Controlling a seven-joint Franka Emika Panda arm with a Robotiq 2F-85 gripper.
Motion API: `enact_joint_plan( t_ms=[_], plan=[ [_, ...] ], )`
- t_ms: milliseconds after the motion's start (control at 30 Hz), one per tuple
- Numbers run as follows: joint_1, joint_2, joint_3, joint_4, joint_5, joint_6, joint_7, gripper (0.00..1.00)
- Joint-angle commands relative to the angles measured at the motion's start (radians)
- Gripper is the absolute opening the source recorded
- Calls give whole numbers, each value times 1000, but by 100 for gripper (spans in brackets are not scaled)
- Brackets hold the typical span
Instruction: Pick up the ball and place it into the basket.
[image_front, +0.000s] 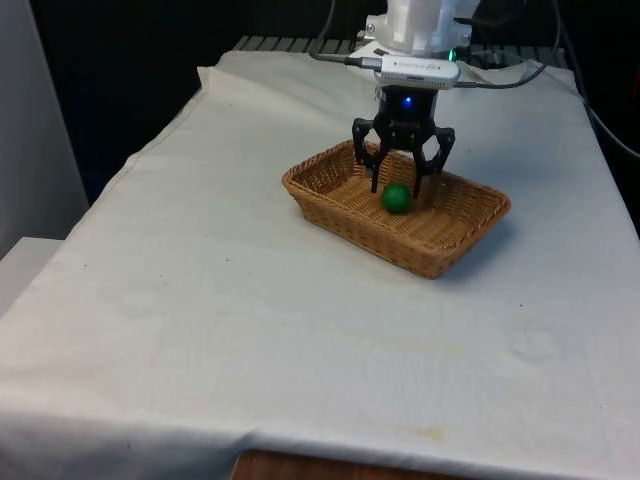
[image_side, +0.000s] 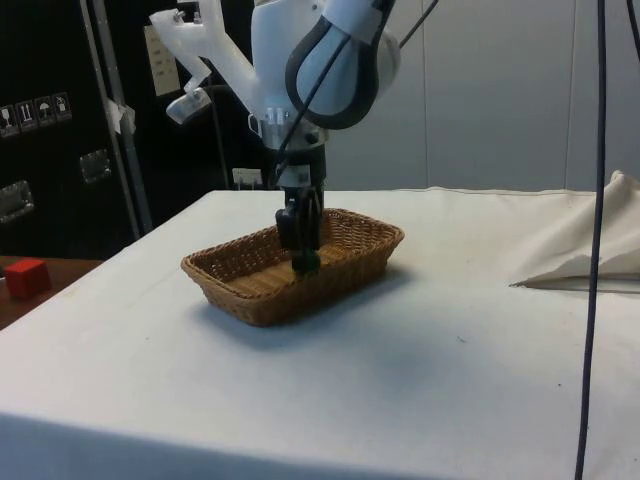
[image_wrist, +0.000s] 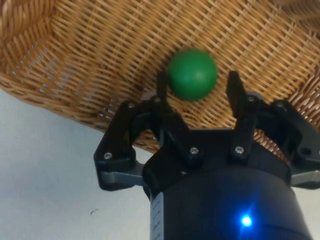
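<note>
A white cloth (image_front: 250, 330) covers the table. On it sits a woven basket (image_front: 330, 215), angled, right of centre in the front view. Inside it, the black gripper (image_front: 404, 178) hangs with its fingers spread wide and holding nothing. The green ball (image_front: 396, 197) lies on the basket floor between the fingertips (image_wrist: 161, 82), loose.

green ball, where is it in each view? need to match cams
Front view: green ball inside the wicker basket, between the open claw fingers.
Side view: ball in the basket, mostly hidden behind the claw.
Wrist view: ball on the weave, between the fingertips.
Shared landmark: the basket.
</note>
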Motion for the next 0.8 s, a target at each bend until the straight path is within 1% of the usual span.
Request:
enact_joint_plan(
  t_ms=[0,33,67,100,133,200,233,267,400,533,567,600,767],
  plan=[
    [0,0,0,1,0,0,0,35],
    [-1,0,1,1,1,0,0,35],
    [0,0,0,2,0,-1,0,52],
    [0,1,0,2,0,-1,0,61],
    [0,1,0,2,0,-1,1,74],
    [0,1,-1,3,-1,-1,1,91],
    [0,1,-1,3,-1,-1,1,98],
    [0,1,-1,3,-1,-1,1,100],
    [0,1,-1,3,-1,-1,1,100],
    [8,-33,-13,-13,-15,-15,7,100],
    [0,-12,-1,-1,-1,-5,0,100],
    [9,-43,-15,-17,-19,-20,8,100],
    [9,-108,-20,-50,-41,-43,15,100]
  ],
)
